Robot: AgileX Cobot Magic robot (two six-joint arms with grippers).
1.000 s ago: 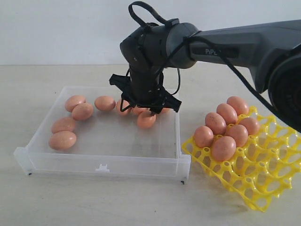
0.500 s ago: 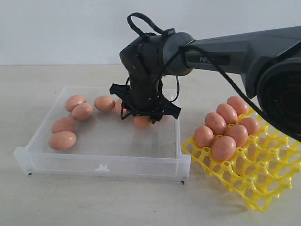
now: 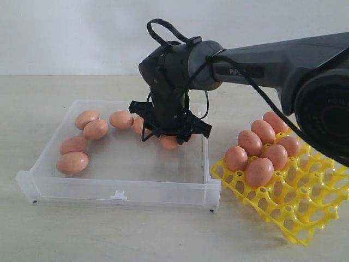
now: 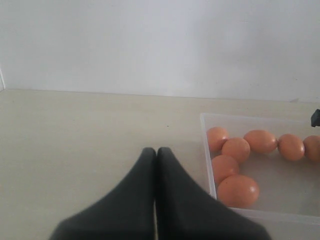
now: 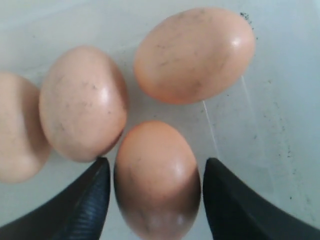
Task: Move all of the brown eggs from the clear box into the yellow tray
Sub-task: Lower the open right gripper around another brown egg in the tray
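Brown egg (image 5: pixel 157 180) sits between the fingers of my right claw (image 3: pixel 170 136). Jaws apart, one either side, down by the far wall of the clear box (image 3: pixel 120 188), towards its right corner. More eggs (image 3: pixel 73 162) lie along the left wall. Seven eggs (image 3: pixel 259 172) fill the box-side end of the yellow tray (image 3: pixel 305 213), just beside the box. My left claw (image 4: pixel 156 155) is pinched together over the desk (image 4: pixel 75 125).

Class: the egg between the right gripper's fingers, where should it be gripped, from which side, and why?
Grip the egg across its narrow middle, from above. It lies on its side, long axis running between the fingers of the open right gripper, flanks exposed.
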